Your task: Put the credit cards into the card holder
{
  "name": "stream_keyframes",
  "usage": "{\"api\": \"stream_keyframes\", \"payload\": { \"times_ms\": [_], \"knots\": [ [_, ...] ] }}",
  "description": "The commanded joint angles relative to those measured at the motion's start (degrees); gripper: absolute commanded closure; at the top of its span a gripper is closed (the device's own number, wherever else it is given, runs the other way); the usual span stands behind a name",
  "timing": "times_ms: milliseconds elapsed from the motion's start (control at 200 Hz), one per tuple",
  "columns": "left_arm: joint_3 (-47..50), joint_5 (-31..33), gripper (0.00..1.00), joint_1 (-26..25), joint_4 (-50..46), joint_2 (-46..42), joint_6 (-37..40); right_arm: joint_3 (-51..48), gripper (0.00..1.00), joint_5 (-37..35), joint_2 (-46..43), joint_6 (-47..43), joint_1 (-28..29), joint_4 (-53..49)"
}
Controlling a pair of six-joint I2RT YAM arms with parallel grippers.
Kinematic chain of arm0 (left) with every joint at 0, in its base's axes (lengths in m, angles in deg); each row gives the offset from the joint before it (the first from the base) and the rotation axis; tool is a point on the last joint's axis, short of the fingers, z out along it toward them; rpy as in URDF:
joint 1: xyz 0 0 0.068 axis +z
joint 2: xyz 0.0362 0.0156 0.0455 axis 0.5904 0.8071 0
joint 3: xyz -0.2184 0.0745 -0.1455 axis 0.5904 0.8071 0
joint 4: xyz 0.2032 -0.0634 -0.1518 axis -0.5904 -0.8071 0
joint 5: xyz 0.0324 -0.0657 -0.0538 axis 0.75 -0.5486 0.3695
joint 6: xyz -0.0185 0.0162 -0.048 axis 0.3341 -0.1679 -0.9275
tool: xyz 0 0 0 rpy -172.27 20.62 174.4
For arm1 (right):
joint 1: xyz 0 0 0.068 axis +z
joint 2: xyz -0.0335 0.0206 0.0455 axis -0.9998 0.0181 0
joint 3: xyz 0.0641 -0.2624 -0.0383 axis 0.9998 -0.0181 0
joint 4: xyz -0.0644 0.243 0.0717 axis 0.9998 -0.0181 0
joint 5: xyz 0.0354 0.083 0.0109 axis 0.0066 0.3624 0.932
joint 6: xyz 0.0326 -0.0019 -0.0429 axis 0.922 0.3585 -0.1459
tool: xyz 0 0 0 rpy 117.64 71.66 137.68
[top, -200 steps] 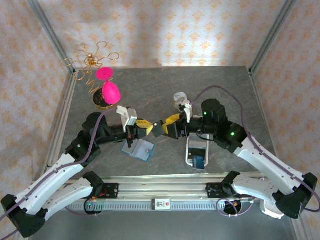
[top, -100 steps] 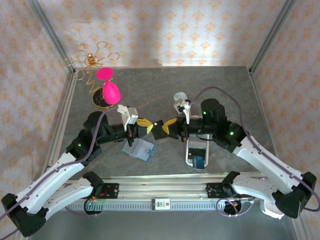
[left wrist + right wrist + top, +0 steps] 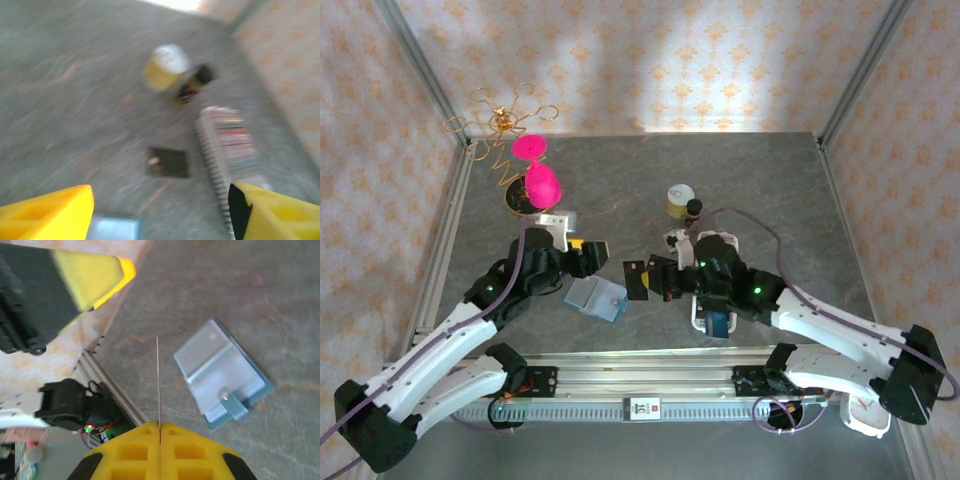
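One credit card (image 3: 158, 380) stands pinched edge-on in the right gripper's (image 3: 160, 425) closed fingers, near the card holder (image 3: 222, 377), which lies open on the counter (image 3: 250, 290). The insertion looks to need the card squared to a pocket mouth and slid in slowly, while the left gripper (image 3: 585, 252), fingers wide and empty, steadies the holder. The overhead view places the holder at 8 o'clock from the card and the white slotted tray (image 3: 698, 320) at 4 o'clock. The right wrist view adds the snap tab (image 3: 234, 407).

One card holder (image 3: 598, 297), two dark cards (image 3: 638, 280), one tray (image 3: 214, 160), one jar (image 3: 678, 200), one bottle (image 3: 693, 208).
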Motion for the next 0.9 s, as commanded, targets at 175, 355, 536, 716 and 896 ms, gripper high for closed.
{"api": "stream_keyframes", "payload": {
  "times_ms": [175,355,536,716,896],
  "knots": [
    [12.9,6.8,0.36,7.5,0.0,3.9,-13.3,-5.2,1.00,-20.2,7.7,28.8,7.9,12.1],
    [16.8,3.5,0.40,7.5,6.8,8.9,-14.7,-2.5,1.00,-22.2,15.5,30.9,10.6,15.9],
    [18.9,-0.6,0.44,7.5,11.0,13.5,-15.2,-1.3,1.00,-23.1,19.1,31.5,10.9,17.3],
    [21.8,-2.9,0.44,6.1,10.7,11.2,-18.5,-2.1,1.00,-25.1,20.1,32.2,10.9,17.4],
    [22.8,-1.0,0.46,-1.3,12.0,5.6,-24.1,-2.9,1.00,-26.4,20.8,33.0,10.9,17.9]
  ]
}}
